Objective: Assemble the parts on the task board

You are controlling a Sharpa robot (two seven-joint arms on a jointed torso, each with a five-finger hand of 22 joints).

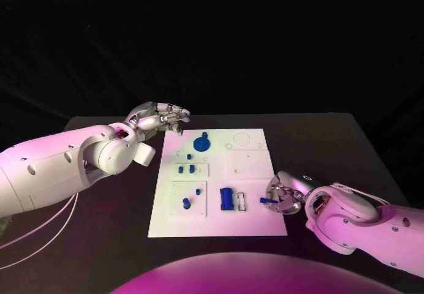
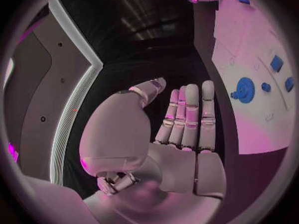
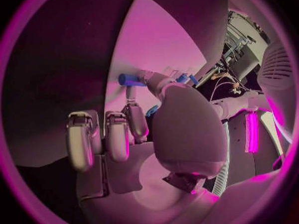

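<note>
The right hand pinches a small blue part at the white board's right edge. The left hand, fingers straight and empty, hovers off the board's far left corner, near the blue gear.

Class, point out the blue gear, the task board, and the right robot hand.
blue gear [image 1: 202, 144], head view, centre of its disc.
task board [image 1: 252, 223], head view, bare near corner.
right robot hand [image 1: 284, 196], head view, its middle.

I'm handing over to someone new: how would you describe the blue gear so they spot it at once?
Start at the white task board in the middle of the table and go to its far end, near the left hand. The blue gear lies there, the only round, disc-shaped blue part; the other blue pieces nearby are small blocks and pegs.
</note>
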